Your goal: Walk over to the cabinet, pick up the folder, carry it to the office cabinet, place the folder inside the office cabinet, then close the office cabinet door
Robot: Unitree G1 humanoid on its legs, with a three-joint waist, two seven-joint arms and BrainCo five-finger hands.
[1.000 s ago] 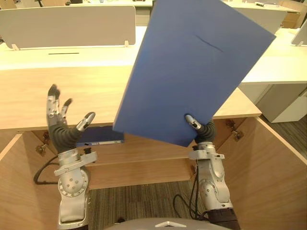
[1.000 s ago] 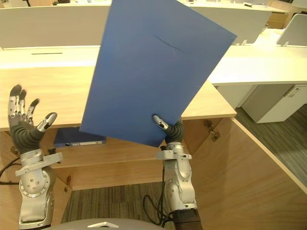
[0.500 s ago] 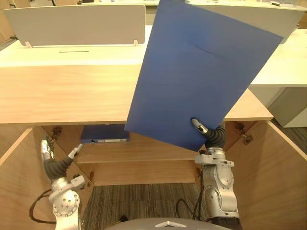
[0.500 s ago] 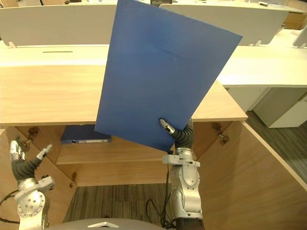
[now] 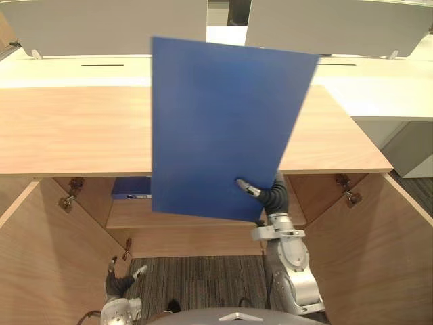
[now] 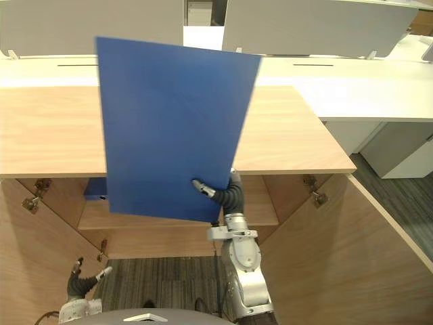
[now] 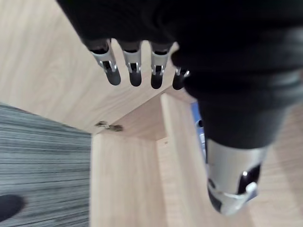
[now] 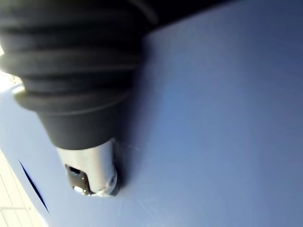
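My right hand (image 5: 262, 195) pinches the right edge of a large blue folder (image 5: 223, 128), holding it upright in front of the open wooden office cabinet (image 5: 74, 128). In the right wrist view the thumb (image 8: 92, 176) presses flat on the folder's blue face (image 8: 218, 118). The folder hides much of the cabinet's opening. My left hand (image 5: 122, 283) hangs low over the carpet by the left door, and its fingers (image 7: 133, 71) are straight and hold nothing.
Both cabinet doors stand open, the left door (image 5: 47, 257) and the right door (image 5: 379, 257). Another blue folder (image 5: 132, 188) lies on the inner shelf (image 5: 203, 220). White desks with divider screens (image 5: 101, 24) stand behind the cabinet.
The left hand has dropped from chest height to low by the floor. The folder has swung upright and shifted left. The camera has moved too.
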